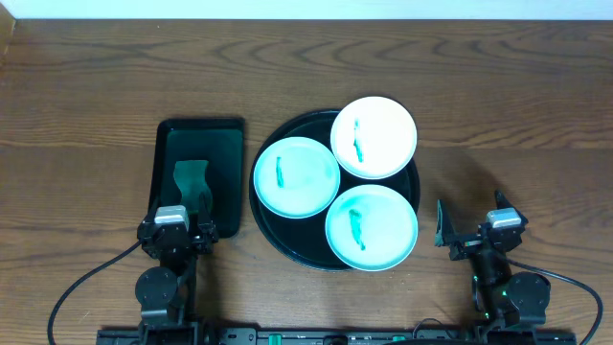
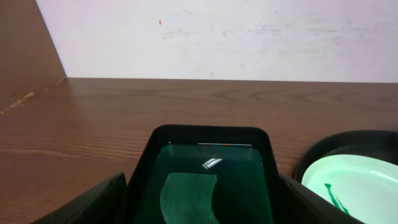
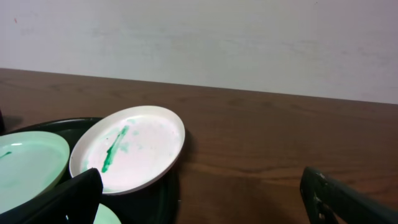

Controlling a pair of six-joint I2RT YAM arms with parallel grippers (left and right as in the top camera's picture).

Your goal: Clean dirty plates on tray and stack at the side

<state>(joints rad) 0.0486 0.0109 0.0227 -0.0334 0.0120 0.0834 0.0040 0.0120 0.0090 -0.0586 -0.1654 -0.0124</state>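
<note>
Three plates lie on the round black tray (image 1: 271,227). The white plate (image 1: 374,137) is at the back right, one mint plate (image 1: 296,177) at the left, another mint plate (image 1: 372,228) at the front. Each has a green smear. The white plate also shows in the right wrist view (image 3: 130,149), and the left mint plate in the left wrist view (image 2: 354,183). My left gripper (image 1: 178,230) is open and empty at the near end of the green tray. My right gripper (image 1: 474,233) is open and empty, right of the black tray.
A dark green rectangular tray (image 1: 199,144) stands left of the black tray, with a green sponge cloth (image 1: 192,180) in it, also in the left wrist view (image 2: 186,196). Cables run from both grippers to the front edge.
</note>
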